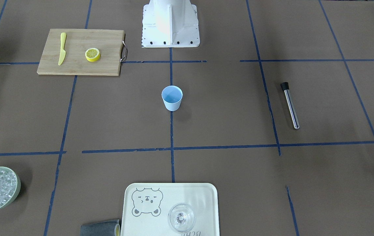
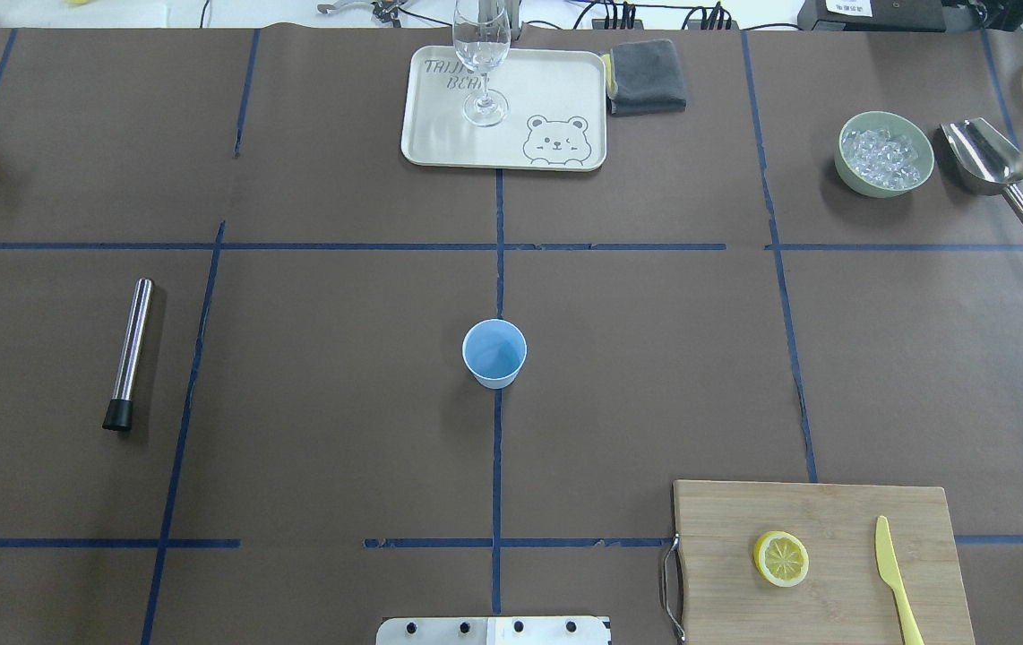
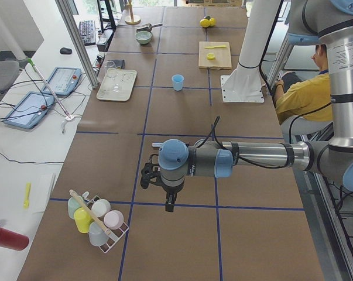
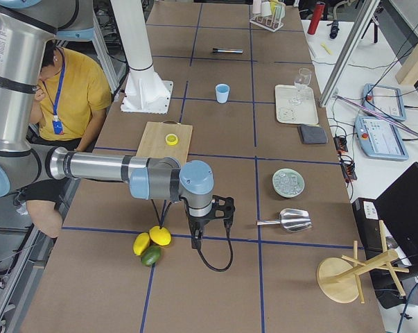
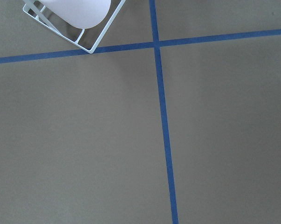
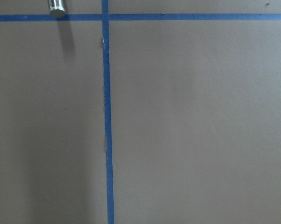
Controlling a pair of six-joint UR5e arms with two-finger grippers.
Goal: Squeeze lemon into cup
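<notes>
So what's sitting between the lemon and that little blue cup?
Nothing stands there. In the overhead view the lemon lies on the cutting board, and past the board's corner only bare brown table covering runs up to the cup.

Honestly can't tell if my left gripper (image 3: 166,201) or my right gripper (image 4: 212,225) is open or closed, since both only show up small, from the side. The wire rack (image 5: 91,45) near my left gripper shows whole. The whole scoop near my right gripper shows.
</notes>
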